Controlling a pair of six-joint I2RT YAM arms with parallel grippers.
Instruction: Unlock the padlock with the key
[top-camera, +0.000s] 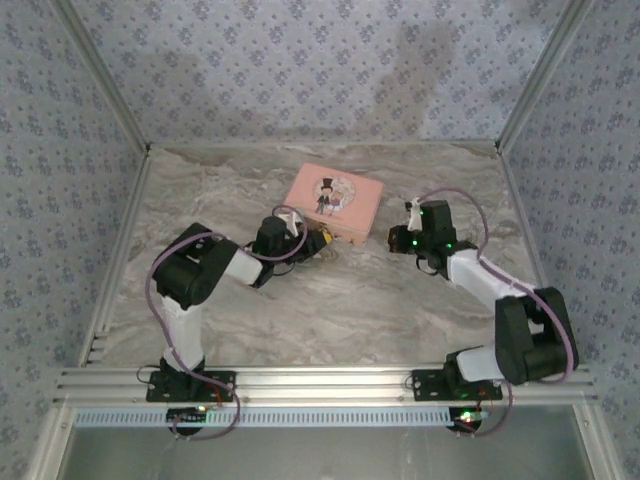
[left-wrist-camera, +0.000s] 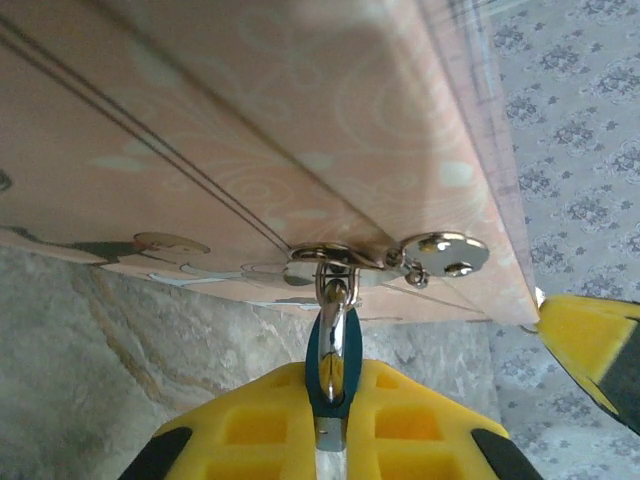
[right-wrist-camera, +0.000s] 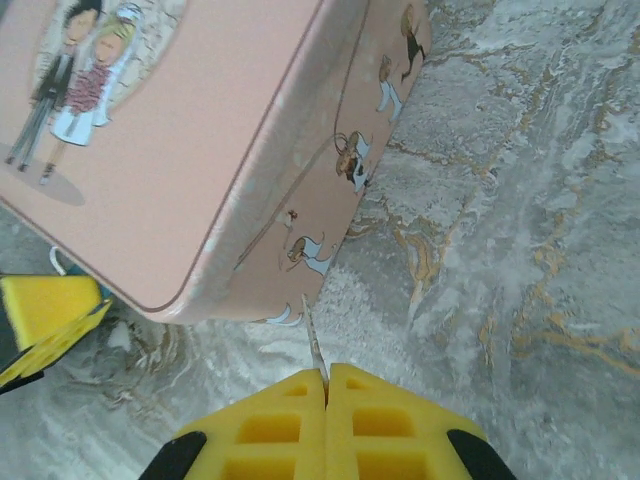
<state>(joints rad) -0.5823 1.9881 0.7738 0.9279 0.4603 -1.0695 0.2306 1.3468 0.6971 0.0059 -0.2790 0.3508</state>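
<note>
Left fingers (left-wrist-camera: 250, 425) pinch the padlock (left-wrist-camera: 333, 345); right fingers (right-wrist-camera: 385, 425) pinch the key (right-wrist-camera: 314, 345) at box (right-wrist-camera: 200, 150) corner.

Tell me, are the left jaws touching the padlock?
Touching. The left wrist view shows the padlock pinched between the left jaws, with no gap on either side.

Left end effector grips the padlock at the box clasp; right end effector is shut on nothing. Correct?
No: the right end effector is shut on the key, a thin sliver sticking out of its tip in the right wrist view. The left end effector does grip the padlock at the clasp.
</note>
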